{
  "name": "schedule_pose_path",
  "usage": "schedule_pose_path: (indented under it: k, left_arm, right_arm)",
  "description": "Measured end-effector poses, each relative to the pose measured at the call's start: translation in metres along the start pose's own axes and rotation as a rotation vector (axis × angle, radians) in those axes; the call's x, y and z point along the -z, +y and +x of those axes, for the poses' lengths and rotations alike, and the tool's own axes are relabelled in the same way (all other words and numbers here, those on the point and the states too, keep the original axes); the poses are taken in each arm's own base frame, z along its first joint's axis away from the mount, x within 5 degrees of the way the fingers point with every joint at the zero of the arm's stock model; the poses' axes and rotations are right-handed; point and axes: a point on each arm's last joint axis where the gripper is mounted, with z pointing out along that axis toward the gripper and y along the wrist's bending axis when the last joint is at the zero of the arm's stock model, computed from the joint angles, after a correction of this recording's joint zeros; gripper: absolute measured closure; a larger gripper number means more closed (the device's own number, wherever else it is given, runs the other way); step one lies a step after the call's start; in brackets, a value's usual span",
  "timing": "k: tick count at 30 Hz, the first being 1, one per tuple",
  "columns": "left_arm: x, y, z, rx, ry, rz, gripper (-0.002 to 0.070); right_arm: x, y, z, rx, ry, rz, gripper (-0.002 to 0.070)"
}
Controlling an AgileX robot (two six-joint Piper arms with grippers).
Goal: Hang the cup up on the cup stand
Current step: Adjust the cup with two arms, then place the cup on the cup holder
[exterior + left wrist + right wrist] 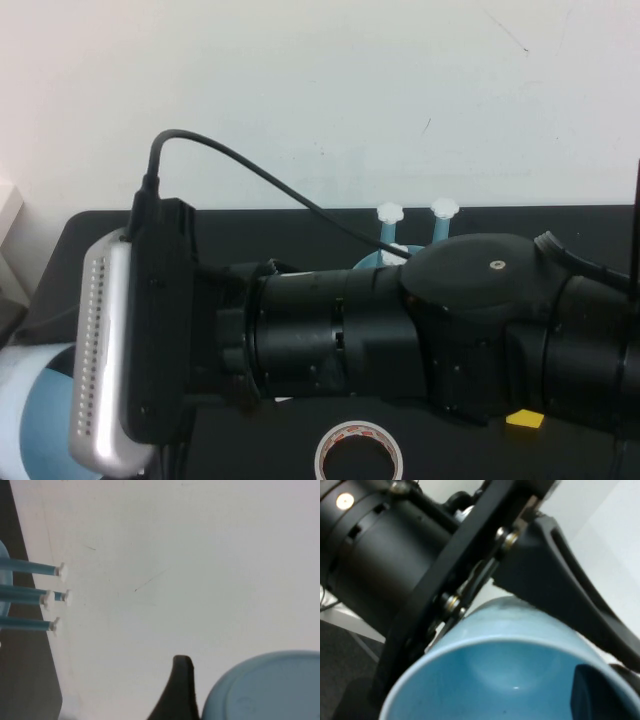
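Pale blue cup (28, 425) hangs over the near left corner of the black tabletop (250, 232), not yet on anything. The left gripper (602, 667) has its jaws spread wide with the cup between them, apparently carrying it on its side so the mouth can meet a post. A tape roll (358, 455) lies at the near edge. The right gripper is closed, parked close to the cup's mouth. The cup stand (440, 225) waits by the far edge, posts bare.
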Motion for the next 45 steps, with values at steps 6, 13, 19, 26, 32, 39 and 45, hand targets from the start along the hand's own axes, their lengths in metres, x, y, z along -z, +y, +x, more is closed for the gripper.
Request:
schedule_pose_path:
  k: [6, 13, 19, 26, 32, 39, 45]
  left_arm:
    - [-0.001, 0.0, -0.002, -0.047, -0.015, -0.002, 0.0094]
    - [-0.001, -0.001, -0.003, -0.237, -0.034, 0.002, 0.0108]
    - [-0.001, -0.001, -0.005, -0.258, -0.046, -0.002, 0.0109]
    - [0.0, -0.003, -0.009, -0.255, -0.097, 0.0, 0.0111]
    - [0.001, -0.004, -0.016, -0.249, -0.183, 0.0, 0.0111]
    - [0.003, -0.018, -0.021, -0.401, -0.268, 0.013, 0.0111]
    - [0.002, -0.036, -0.026, -0.716, -0.361, -0.026, 0.0111]
  right_arm:
    - [-0.001, -0.001, 0.002, -0.068, 0.032, 0.026, 0.0644]
    - [-0.002, -0.005, 0.011, -0.23, 0.103, 0.105, 0.0489]
    - [-0.002, -0.007, 0.013, -0.3, 0.127, 0.147, 0.0314]
    - [0.006, -0.011, 0.007, -0.298, 0.129, 0.189, 0.0286]
    - [0.02, -0.015, 0.005, -0.3, 0.164, 0.263, 0.0286]
    - [0.054, -0.009, 0.026, -0.333, 0.311, 0.396, 0.0297]
    - [0.094, 0.019, 0.033, -0.442, 0.307, 0.37, 0.0484]
